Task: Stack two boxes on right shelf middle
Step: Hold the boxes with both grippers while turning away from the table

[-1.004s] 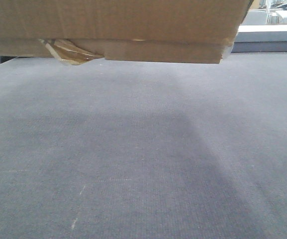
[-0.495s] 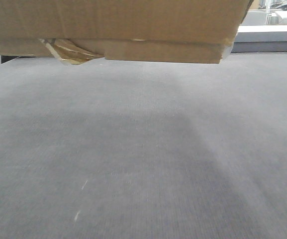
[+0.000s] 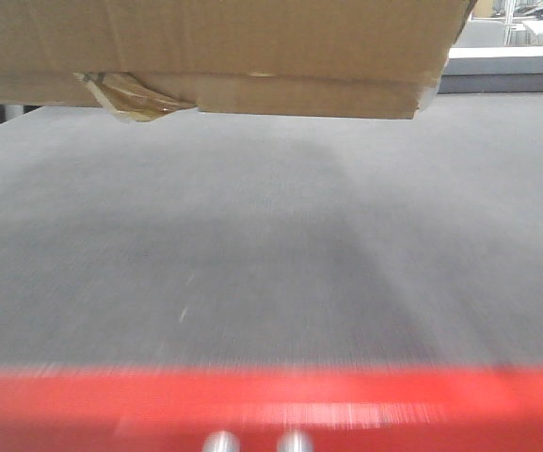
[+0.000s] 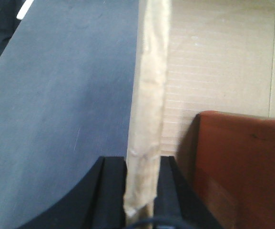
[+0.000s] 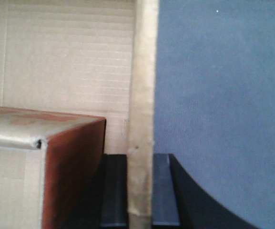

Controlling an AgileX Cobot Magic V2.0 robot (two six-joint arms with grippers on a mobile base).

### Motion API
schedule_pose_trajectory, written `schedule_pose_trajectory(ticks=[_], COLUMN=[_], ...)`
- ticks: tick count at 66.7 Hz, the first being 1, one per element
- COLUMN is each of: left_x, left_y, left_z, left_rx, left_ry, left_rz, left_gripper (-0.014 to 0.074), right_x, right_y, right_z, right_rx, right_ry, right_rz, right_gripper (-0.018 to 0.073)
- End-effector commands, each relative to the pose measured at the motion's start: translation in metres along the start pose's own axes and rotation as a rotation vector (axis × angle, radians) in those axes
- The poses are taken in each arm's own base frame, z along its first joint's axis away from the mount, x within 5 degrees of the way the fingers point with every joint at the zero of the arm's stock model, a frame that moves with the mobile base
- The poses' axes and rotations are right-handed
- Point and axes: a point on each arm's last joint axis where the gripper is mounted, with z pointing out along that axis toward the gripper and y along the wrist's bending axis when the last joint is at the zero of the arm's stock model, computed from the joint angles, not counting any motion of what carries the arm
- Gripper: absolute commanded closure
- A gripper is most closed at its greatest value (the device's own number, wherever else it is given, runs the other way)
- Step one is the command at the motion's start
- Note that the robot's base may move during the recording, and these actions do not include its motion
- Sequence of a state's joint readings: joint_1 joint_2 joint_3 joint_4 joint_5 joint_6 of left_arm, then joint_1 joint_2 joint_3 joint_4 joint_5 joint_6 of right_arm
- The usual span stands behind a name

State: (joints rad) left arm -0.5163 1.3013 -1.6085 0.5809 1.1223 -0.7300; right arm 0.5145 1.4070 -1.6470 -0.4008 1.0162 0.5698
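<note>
A large tan cardboard box (image 3: 252,38) fills the top of the front view, held off the floor. Under its face runs the box's underside with yellowish tape (image 3: 132,97) peeling at its left end. In the left wrist view my left gripper (image 4: 142,164) is shut on a taped cardboard wall edge (image 4: 150,86). The right gripper (image 5: 140,160) is likewise shut on the opposite taped wall edge (image 5: 143,71). Corrugated cardboard (image 4: 218,62) shows inside those walls. The shelf is out of view.
A grey tabletop spreads below the box. A blurred red band (image 3: 271,414) with two silvery round studs (image 3: 257,443) crosses the bottom of the front view. A reddish-brown box-like object (image 4: 244,167) sits inside the cardboard walls, also seen from the right wrist (image 5: 73,167).
The tabletop has slid through the front view, now motion-blurred, and the red band with its studs has come in at the bottom. The box keeps its place in the view.
</note>
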Motion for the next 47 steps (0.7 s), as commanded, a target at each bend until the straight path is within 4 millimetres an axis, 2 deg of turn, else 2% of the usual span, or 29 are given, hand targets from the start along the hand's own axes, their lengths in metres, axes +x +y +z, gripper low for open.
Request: schedule_pose_trajectory(ticks=[1,47], left_x=[-0.0093,-0.0093], left_y=[0.0110,0.0110], left_z=[-0.0057,-0.0057], left_rx=[-0.061,-0.061], left_ry=[-0.067,-0.067], left_rz=[0.008,0.008], left_gripper=[0.0708,0.0708], right_x=[-0.0098,-0.0121], right_y=[-0.0075,-0.0060], right_z=[-0.0098,-0.0099], right_rx=[0.034,0.017], right_ry=[-0.077,-0.102], right_rz=[-0.022,-0.023], right_gripper=[0.0722,0.0722])
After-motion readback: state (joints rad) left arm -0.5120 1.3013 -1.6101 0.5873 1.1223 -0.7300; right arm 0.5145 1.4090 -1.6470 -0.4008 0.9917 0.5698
